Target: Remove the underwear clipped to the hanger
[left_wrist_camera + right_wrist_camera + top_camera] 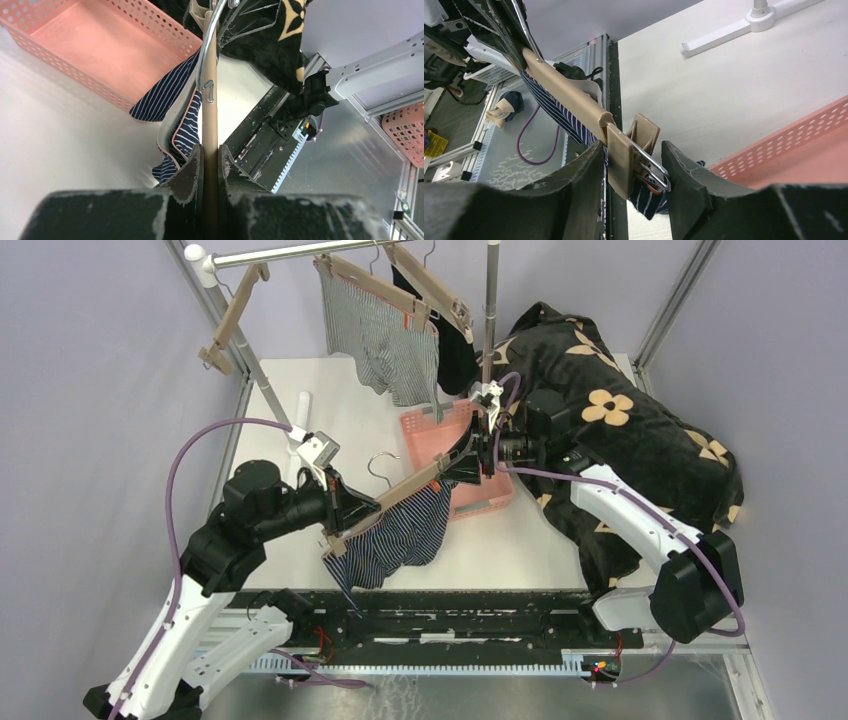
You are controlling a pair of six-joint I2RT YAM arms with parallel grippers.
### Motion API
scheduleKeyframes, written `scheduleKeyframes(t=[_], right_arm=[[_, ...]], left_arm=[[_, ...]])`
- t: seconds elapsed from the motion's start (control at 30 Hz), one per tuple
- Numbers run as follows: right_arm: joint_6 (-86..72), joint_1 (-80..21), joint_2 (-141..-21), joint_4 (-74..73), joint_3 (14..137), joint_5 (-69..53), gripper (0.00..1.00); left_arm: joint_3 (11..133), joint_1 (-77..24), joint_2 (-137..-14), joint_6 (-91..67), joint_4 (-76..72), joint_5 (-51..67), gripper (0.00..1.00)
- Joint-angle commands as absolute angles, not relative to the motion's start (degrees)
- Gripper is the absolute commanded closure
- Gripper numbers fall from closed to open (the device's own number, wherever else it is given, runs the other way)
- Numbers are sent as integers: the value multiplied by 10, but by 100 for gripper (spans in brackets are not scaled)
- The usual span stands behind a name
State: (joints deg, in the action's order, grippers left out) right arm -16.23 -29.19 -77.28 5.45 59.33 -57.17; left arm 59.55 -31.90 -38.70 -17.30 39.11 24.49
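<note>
Over the white tabletop (330, 410), the left gripper (210, 150) is clamping the tan wooden hanger (210, 115). The right gripper (633, 148) is straddling, jaws apart, the hanger's tan spring clip (645, 132). The navy pinstriped cloth boxer shorts (405, 535) are dangling beneath both.

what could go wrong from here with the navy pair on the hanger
1. The right tool brackets the clip close to its wire spring; a squeeze there may slip and leave the navy underwear pinched.
2. The left tool clamps only the thin hanger bar, so a sideways push could twist the hanger in its grip.
3. The underwear hangs beside the pink basket, not over it, so it may drop onto the table.
</note>
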Motion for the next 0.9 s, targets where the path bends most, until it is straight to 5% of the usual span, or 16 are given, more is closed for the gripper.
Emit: scheduleKeyframes(t=[0.0,0.1,0.23,0.4,0.47,0.57,0.63,0.77,0.83,0.87], right_arm=[[-153,-292,-773,80,602,-582,45],[-155,-292,-766,83,603,-582,46],[-167,-292,-749,112,592,-599,34],[-193,-294,-734,154,585,-619,35],[-194,-294,-728,156,584,-617,51],[-194,-294,-720,153,581,-607,93],[-187,-295,-713,142,580,-593,99],[-175,-295,-704,134,576,-576,98],[-172,-295,-700,130,573,-559,60],[-169,-295,-697,123,573,-535,52]], left_arm=[[589,-320,-386,-178,327,270,97],[580,-320,-396,-178,314,278,97],[573,-320,-404,-178,297,287,97],[568,-320,-409,-180,283,295,97],[566,-320,-407,-181,278,293,97],[564,-320,-404,-181,272,287,97],[566,-320,-402,-180,270,280,97],[567,-320,-398,-180,255,277,97],[565,-320,-398,-181,241,281,97],[563,-321,-398,-180,233,283,97]])
